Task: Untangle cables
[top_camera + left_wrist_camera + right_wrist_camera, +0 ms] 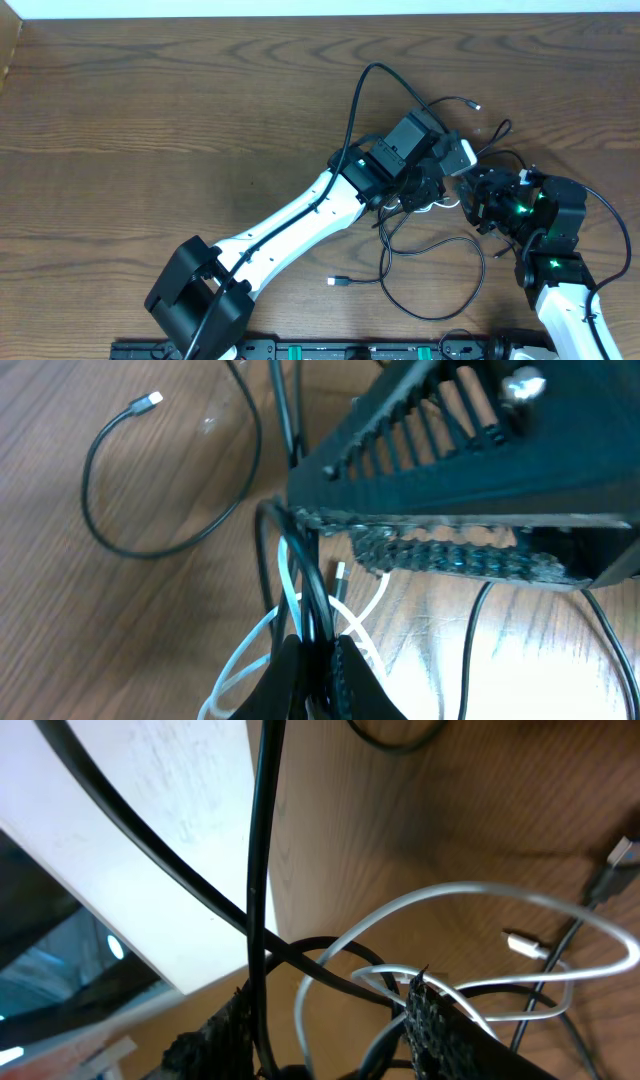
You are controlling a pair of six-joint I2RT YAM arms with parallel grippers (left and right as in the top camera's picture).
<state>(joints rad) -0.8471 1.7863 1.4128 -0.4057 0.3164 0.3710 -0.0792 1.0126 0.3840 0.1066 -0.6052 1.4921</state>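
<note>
- Cables [308, 595] are lying tangled on the table [150, 120], right of centre, in the spot where the two grippers are meeting.
- Black cords [383, 262], thin and limp, are making up most of the bundle. One is sweeping out toward the near edge in a wide open loop, and another is arching up toward the far side.
- A white cord [480, 892], short and thin, is curling in a few loose rings through the black ones at the heart of the knot.
- Small plugs are showing at the free ends: one [338, 282] is resting on bare wood to the left of the big loop, and another [474, 104] is sitting beyond the grippers.
- The left gripper [318, 660] is pinching its fingers together on the cables, with a black strand running up from between the tips and the white cord passing close beside them.
- The right gripper [325, 1010] is holding its fingers apart. Black and white strands are crossing the gap between them. From this close, blurred angle they appear to be lying loose rather than clamped, though I cannot be sure.
- Both grippers are standing nearly tip to tip over the tangle.
</note>
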